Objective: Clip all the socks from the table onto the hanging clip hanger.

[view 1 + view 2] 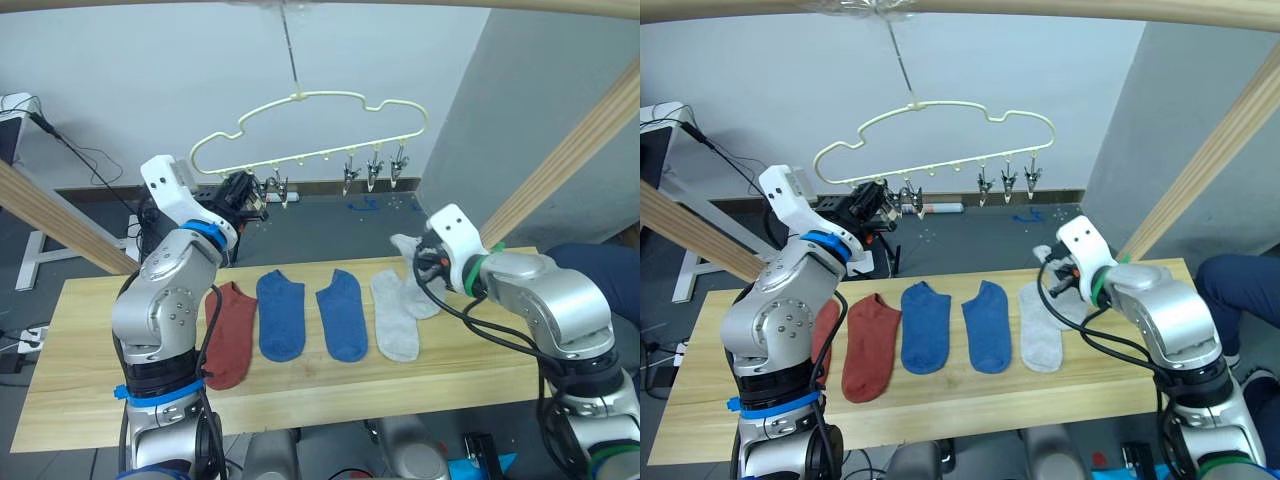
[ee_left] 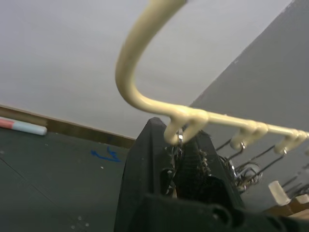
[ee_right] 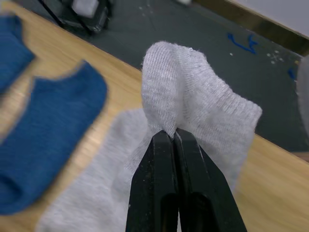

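Observation:
The pale yellow clip hanger (image 1: 310,130) hangs above the table's far edge, with several metal clips (image 1: 374,168) dangling from it. My left gripper (image 1: 250,193) is raised to its left end, and its fingers (image 2: 145,164) are shut on a clip (image 2: 179,153) under a hanger loop. On the table (image 1: 300,400) lie a rust-red sock (image 1: 232,335), two blue socks (image 1: 281,313) (image 1: 341,313) and a light grey sock (image 1: 394,318). A second rust-red sock (image 1: 825,330) is partly hidden behind my left arm. My right gripper (image 3: 174,135) is shut on the other grey sock (image 3: 188,92), holding its cuff just above the table.
Thick wooden beams (image 1: 570,160) slant down on both sides of the table. A person's blue-clad knee (image 1: 595,265) shows by the table's right end. Cables and a white stand (image 1: 40,250) are on the dark floor behind.

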Motion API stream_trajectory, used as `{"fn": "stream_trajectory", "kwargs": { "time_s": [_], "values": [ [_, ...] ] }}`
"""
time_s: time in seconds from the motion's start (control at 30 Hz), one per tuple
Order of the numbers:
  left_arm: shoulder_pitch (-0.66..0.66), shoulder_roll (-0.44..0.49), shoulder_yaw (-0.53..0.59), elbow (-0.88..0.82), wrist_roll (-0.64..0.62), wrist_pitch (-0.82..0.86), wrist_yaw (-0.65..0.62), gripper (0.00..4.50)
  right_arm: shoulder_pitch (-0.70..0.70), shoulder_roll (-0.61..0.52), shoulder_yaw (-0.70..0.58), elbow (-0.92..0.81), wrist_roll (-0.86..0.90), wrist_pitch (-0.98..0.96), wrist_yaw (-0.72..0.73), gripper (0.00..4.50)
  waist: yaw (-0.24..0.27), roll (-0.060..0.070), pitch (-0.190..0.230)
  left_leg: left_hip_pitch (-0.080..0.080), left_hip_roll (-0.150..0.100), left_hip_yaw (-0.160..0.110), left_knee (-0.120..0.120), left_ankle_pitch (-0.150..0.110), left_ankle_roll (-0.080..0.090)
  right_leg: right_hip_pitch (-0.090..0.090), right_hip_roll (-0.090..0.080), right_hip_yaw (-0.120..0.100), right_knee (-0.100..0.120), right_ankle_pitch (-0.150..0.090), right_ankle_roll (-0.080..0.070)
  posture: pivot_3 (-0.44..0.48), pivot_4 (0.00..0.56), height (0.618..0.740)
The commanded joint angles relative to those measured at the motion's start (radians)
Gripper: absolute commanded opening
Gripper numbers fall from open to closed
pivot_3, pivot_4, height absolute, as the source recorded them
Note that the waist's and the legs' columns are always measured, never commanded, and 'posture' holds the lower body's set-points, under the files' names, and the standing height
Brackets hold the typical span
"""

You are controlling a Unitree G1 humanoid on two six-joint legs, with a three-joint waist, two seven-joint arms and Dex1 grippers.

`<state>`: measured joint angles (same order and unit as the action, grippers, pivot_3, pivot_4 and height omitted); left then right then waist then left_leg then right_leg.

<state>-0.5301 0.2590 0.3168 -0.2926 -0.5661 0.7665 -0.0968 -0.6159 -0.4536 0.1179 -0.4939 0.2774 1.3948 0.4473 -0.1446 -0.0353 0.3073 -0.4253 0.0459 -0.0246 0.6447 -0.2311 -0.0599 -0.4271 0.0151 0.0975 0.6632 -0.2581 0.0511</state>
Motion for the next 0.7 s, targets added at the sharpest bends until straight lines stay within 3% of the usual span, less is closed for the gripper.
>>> {"fn": "stream_trajectory", "kwargs": {
  "time_s": [0.03, 0.3, 0.7],
  "values": [
    [-0.032, 0.008, 0.041, -0.026, -0.069, 0.032, 0.001, 0.15, -0.056, 0.110, 0.004, -0.101, 0.050, 0.060, -0.033, 0.01, -0.002, 0.000, 0.001, 0.000, 0.001, 0.000, 0.000, 0.000, 0.000, 0.000, 0.000, 0.000, 0.000, 0.000, 0.000, -0.217, 0.339, 0.740],
    [-0.053, 0.091, 0.112, -0.064, -0.203, 0.182, 0.021, 0.15, -0.063, 0.342, 0.060, -0.090, 0.061, 0.046, -0.132, 0.01, 0.009, 0.001, 0.021, -0.009, 0.000, -0.001, 0.001, 0.000, 0.000, -0.011, -0.002, -0.001, 0.002, 0.001, -0.001, -0.161, 0.398, 0.740],
    [-0.073, 0.139, 0.233, -0.125, -0.425, 0.349, 0.194, 0.15, -0.051, 0.568, 0.105, 0.053, 0.054, -0.084, -0.224, 0.01, 0.029, 0.003, 0.050, -0.010, 0.001, -0.001, -0.001, 0.000, -0.001, -0.015, -0.001, -0.001, 0.004, 0.001, -0.001, -0.102, 0.414, 0.740]
  ]
}}
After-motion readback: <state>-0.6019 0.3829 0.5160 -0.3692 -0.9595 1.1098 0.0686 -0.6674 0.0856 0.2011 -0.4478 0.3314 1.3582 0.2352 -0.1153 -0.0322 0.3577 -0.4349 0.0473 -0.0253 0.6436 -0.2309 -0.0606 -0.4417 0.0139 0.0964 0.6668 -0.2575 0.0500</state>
